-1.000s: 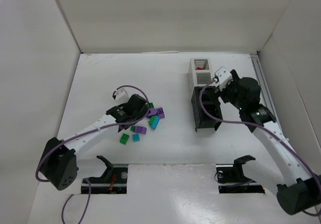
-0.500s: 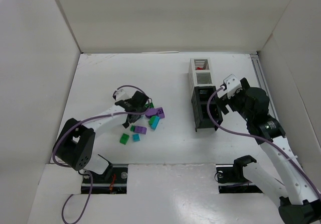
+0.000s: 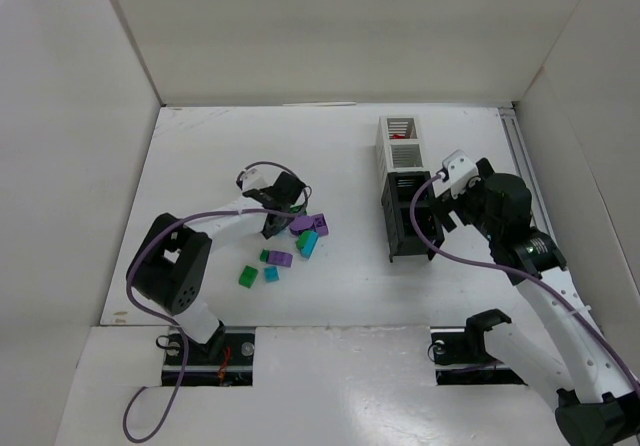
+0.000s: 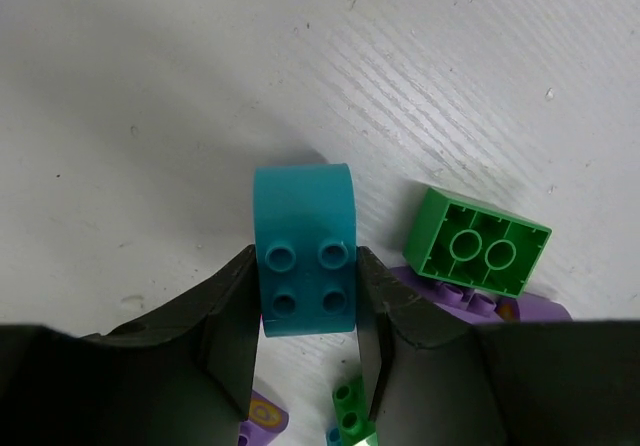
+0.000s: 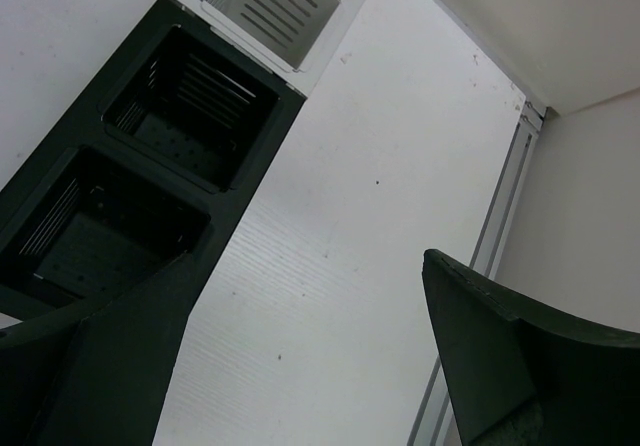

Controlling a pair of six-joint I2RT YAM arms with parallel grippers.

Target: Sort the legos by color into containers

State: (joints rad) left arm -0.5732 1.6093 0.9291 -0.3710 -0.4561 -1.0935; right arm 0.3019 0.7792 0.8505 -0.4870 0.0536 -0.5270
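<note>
No readable txt, nos., labels or logos in any view. Only candidate: small yellowish mark on purple brick [image 4: 262,416] at bottom edge of left wrist view. It's mostly hidden, so can't read it.

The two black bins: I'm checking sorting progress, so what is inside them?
Right wrist view: both black bins show bare floors, nothing on them. The nearer bin's corner is covered by a finger of the right end effector, so unseen.

White table [image 3: 200,156], white enclosure walls [image 3: 330,26], pale rail [image 3: 519,151] along right edge.
</note>
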